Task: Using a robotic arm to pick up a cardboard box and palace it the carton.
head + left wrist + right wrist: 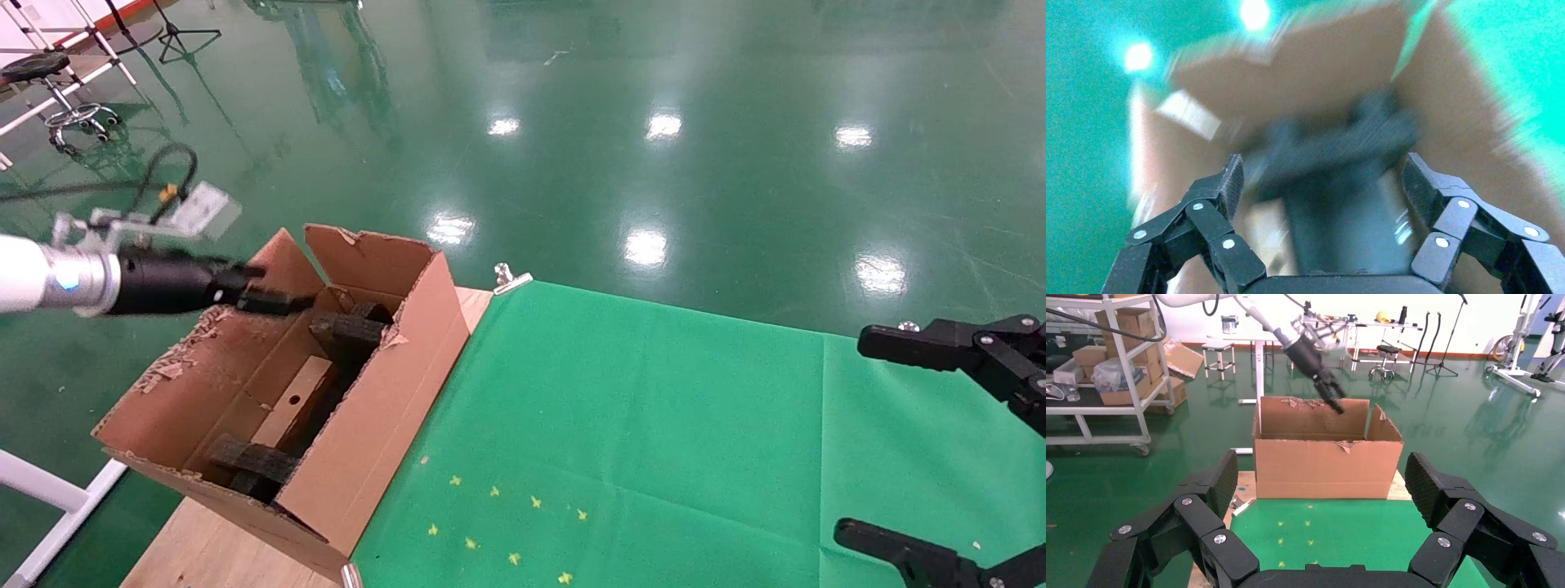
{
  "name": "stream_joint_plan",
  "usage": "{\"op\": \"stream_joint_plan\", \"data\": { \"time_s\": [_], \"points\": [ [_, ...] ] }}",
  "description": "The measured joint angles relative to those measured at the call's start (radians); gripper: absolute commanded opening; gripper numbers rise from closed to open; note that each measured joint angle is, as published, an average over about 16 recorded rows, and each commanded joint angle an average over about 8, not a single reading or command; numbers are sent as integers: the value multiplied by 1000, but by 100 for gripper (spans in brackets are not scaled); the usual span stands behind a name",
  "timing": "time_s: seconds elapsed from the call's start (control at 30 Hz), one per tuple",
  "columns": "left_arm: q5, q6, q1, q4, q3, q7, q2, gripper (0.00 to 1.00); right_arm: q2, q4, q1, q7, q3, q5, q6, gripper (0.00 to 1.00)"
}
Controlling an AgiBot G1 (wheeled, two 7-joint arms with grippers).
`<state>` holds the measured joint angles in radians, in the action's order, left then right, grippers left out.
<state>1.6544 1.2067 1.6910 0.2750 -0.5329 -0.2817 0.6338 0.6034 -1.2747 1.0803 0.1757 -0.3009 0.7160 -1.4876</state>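
Inside one carton (384, 408) lies one cardboard box (292, 404); the left pincer (282, 302) above gapes empty.

Right gripper (1322, 478): black linked fingers spread wide at the near edge of the view, nothing between them.
Carton (1327, 465): stands at the end of the green cloth (1340, 533), flaps upright and ragged.
Left gripper (1335, 399): on the white robotic arm (1257, 312), tips at the carton's open top.
Background: shelving rack (1107, 367) with boxes, stool (1384, 355).
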Motion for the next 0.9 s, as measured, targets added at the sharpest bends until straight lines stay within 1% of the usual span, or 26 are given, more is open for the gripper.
{"op": "stream_joint_plan", "data": {
  "time_s": [0.23, 0.37, 0.7, 0.9],
  "points": [
    [-137, 106, -36, 84, 65, 57, -20, 100, 0, 0, 0, 0, 0, 0, 0, 100],
    [-166, 129, -50, 109, 77, 69, -22, 100, 0, 0, 0, 0, 0, 0, 0, 100],
    [-212, 141, -89, 173, 86, 72, -21, 100, 0, 1, 0, 0, 0, 0, 0, 100],
    [-275, 154, -135, 245, 100, 74, -21, 100, 0, 1, 0, -1, -1, 0, 0, 100]
  ]
}}
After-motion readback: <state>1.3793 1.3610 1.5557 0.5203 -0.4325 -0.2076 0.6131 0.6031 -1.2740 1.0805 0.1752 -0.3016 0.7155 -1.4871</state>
